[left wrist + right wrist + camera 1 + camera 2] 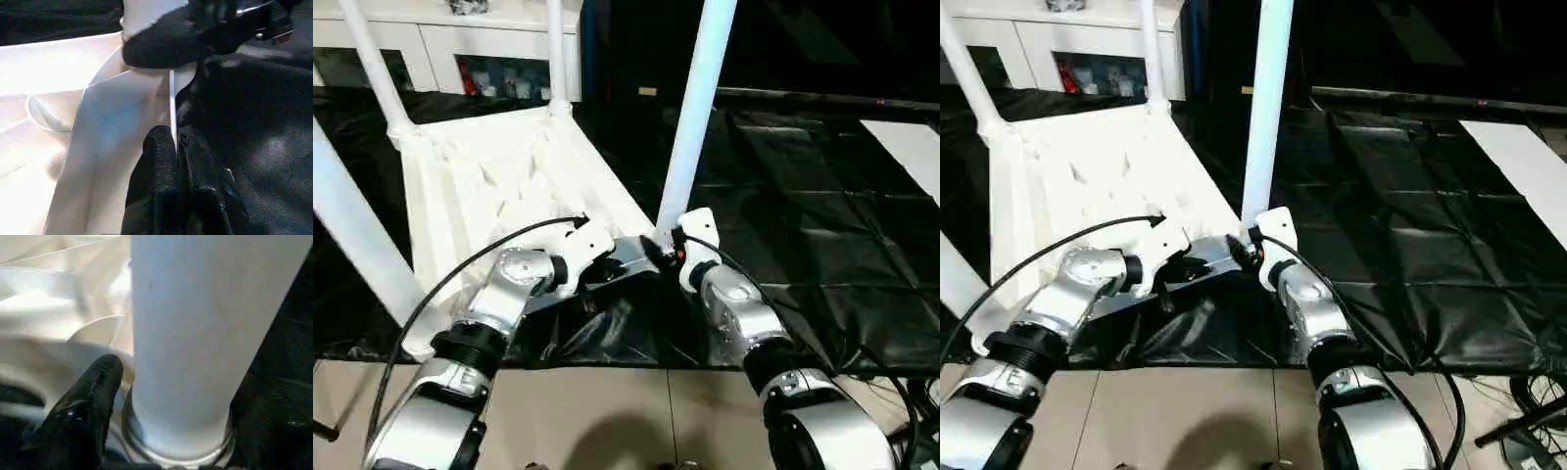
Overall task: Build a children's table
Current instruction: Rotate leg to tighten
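Black plastic sheeting [822, 235] covers the work table, with white cupboards [460, 44] at the back, and on the sheet lies the tabletop [509, 186] turned upside down with its legs poking up. From the head camera, the leg [695, 108] at the near corner rises straight above the right claw [674, 241], which sits at the very bottom of it, and the left claw [592, 238] is just beside that, on the tabletop's near edge. From the left wrist, the left claw's fingers [161, 161] are pinched tight on the thin rim [172, 105], and the other claw's black finger sits just ahead, against the leg's foot. From the right wrist, the leg fills the space right in front of the claw, standing in its round socket [176, 450], with one finger [93, 396] resting beside it; I cannot tell if that claw is squeezing the leg. I think the leg might not be pushed all the way in. A crooked push could tip it, or the thin rim could slip out of the pinch.
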Motion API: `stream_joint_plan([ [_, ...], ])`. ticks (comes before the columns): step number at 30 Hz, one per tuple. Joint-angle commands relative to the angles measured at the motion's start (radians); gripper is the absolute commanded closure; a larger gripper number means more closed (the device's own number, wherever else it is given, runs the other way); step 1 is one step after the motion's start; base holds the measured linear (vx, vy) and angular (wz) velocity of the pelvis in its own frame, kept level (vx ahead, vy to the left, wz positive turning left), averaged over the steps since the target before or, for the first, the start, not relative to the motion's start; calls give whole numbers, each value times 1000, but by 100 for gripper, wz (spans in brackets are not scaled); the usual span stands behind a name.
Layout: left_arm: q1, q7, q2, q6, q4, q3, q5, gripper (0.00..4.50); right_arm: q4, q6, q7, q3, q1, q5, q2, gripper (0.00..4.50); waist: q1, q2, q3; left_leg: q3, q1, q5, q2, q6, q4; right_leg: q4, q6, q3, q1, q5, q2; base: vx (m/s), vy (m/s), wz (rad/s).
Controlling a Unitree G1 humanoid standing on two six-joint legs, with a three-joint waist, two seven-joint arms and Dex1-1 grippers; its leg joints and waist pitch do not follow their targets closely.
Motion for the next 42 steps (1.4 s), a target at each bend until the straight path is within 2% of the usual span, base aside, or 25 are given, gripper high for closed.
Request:
stream_joint_plan([
  [1,23,-104,-14,-64,-38,-29,-65,450,-29,-17,206,91,19,1,-21,70,2,6,-56,-19,16,-422,30,13,-75,-83,-151,41,31,-427,-53,0,0,0],
  [2,23,-104,-14,-64,-38,-29,-65,450,-29,-17,206,91,19,1,-21,70,5,5,-58,-19,15,-413,30,17,-74,-80,-158,40,34,-409,-52,0,0,0],
  [5,32,-186,29,-97,-30,-32,-77,450,-49,-44,373,124,27,-4,-103,70,8,4,-61,-11,12,-349,31,38,-69,-68,-198,44,40,-323,-52,0,0,0],
  [6,32,-202,35,-101,-29,-31,-82,450,-53,-45,410,130,27,-3,-118,70,13,7,-64,-7,17,-331,33,42,-66,-63,-215,44,38,-287,-49,0,0,0],
  [7,31,-240,49,-112,-25,-28,-93,450,-61,-52,490,144,26,-5,-149,70,15,6,-64,-3,18,-318,34,45,-65,-61,-224,45,37,-263,-47,0,0,0],
  [8,30,-260,56,-119,-22,-27,-99,450,-65,-61,531,152,25,-8,-166,70,19,5,-63,-2,16,-310,34,50,-63,-57,-231,44,40,-248,-45,53,-22,10],
  [9,30,-275,60,-121,-20,-26,-103,450,-65,-71,551,156,23,-11,-174,70,24,5,-67,-1,7,-266,36,60,-62,-46,-239,42,50,-199,-44,51,-15,4],
  [10,30,-301,68,-123,-16,-27,-109,450,-63,-78,585,159,19,-13,-185,70,30,6,-69,0,6,-229,37,68,-59,-39,-250,42,50,-152,-46,51,-15,4],
  [13,27,-359,93,-138,-3,-38,-109,450,-47,-77,652,155,-4,-3,-203,70,36,3,-68,2,4,-204,36,78,-55,-30,-269,42,52,-107,-45,0,0,0],
  [15,23,-406,112,-145,2,-47,-114,450,-30,-47,718,152,-32,21,-211,70,37,2,-67,0,6,-226,38,76,-57,-33,-267,41,51,-154,-48,0,0,0],
  [16,23,-407,112,-145,2,-47,-114,450,-29,-46,719,153,-33,21,-212,86,37,2,-67,0,6,-226,38,76,-57,-33,-267,41,51,-154,-48,0,0,0],
  [17,21,-414,114,-147,4,-47,-114,450,-24,-43,735,155,-38,24,-213,86,38,4,-64,0,7,-246,39,65,-58,-38,-259,42,49,-191,-49,0,0,0],
  [18,16,-438,121,-153,6,-51,-115,450,-16,-40,758,161,-46,28,-212,104,39,-1,-63,-2,7,-254,38,54,-60,-39,-251,42,51,-219,-49,0,0,0],
  [19,16,-439,121,-153,6,-51,-115,450,-16,-40,759,161,-46,28,-212,104,39,2,-62,-2,10,-264,41,46,-61,-41,-246,43,48,-235,-50,0,0,0],
  [22,14,-458,127,-153,6,-54,-121,450,-13,-25,795,165,-51,34,-212,127,41,1,-62,-3,11,-277,41,36,-62,-41,-242,43,46,-252,-50,0,0,0],
  [28,6,-489,139,-167,26,-50,-126,450,-5,-21,842,168,-54,37,-209,172,47,3,-65,-2,11,-251,39,35,-61,-37,-244,43,48,-219,-49,0,0,0],
  [33,6,-459,135,-168,35,-39,-125,450,-6,-14,811,142,-45,58,-191,186,50,5,-65,-3,12,-253,40,31,-60,-35,-251,43,50,-206,-50,0,0,0],
  [35,9,-394,122,-158,40,-31,-116,450,-22,-1,707,109,-19,66,-166,187,51,8,-63,-3,13,-262,40,24,-62,-38,-247,43,48,-226,-50,0,0,0],
  [36,9,-329,111,-148,41,-27,-96,450,-32,10,628,89,0,68,-148,187,51,9,-59,-3,14,-285,41,13,-66,-43,-235,44,45,-258,-50,0,0,0],
  [38,10,-279,99,-129,35,-23,-84,450,-42,16,564,78,18,64,-134,187,47,4,-58,-8,15,-314,38,-6,-69,-48,-205,43,47,-329,-52,0,0,0],
  [39,12,-256,87,-112,26,-17,-86,450,-45,14,507,73,28,53,-125,187,45,4,-58,-9,20,-337,36,-11,-68,-57,-187,43,41,-388,-55,0,0,0],
  [41,21,-197,55,-84,6,-10,-82,450,-52,16,400,61,50,40,-96,188,39,4,-55,-12,20,-350,35,-18,-69,-64,-168,44,39,-435,-55,0,0,0],
  [42,33,-147,27,-64,-15,-12,-72,450,-57,29,298,51,68,27,-66,188,34,5,-52,-14,22,-369,36,-25,-72,-68,-158,44,33,-464,-55,0,0,0],
])
